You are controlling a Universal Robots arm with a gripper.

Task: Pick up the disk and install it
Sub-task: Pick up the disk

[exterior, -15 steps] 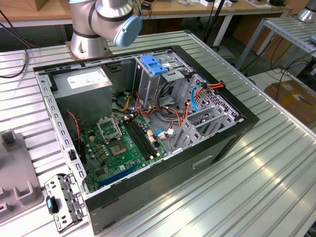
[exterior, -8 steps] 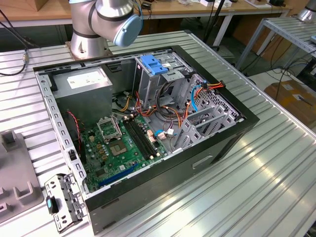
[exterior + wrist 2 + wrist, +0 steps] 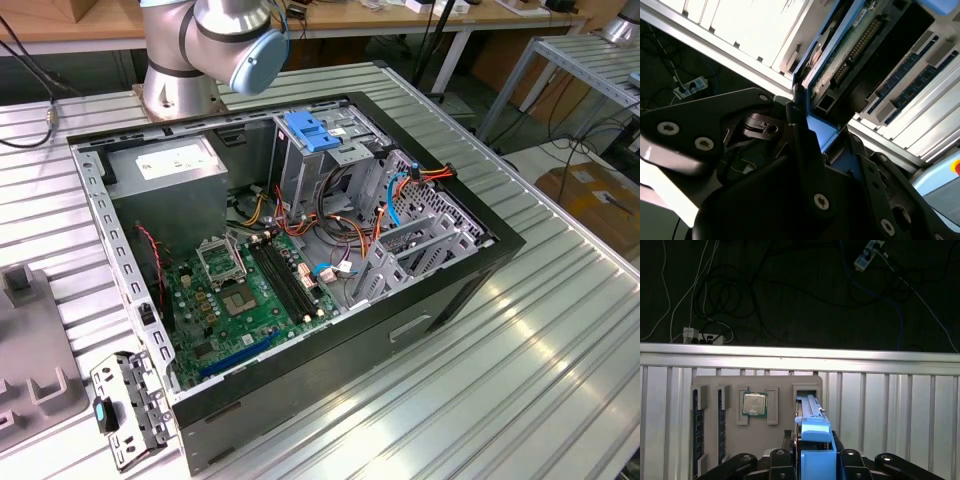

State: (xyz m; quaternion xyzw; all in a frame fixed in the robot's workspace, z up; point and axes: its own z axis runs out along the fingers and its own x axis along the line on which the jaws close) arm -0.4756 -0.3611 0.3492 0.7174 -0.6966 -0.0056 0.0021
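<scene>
Tool (image 3: 815,461) closed on the blue end handle of the disk (image 3: 812,426); in the second wrist view a finger (image 3: 801,131) presses the blue rail. Disk stands on edge at the slot of a grey tray (image 3: 782,385), just beside a processor chip (image 3: 754,404). Cannot tell if it is still seated. Tray rests on the ribbed counter (image 3: 890,405). Exterior view: open computer case (image 3: 440,290) on the counter.

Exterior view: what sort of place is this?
Probably a robotics lab bench: an opened computer case sits on a ribbed metal table, a robot arm is mounted behind it, and cabled workbenches line the back.
</scene>
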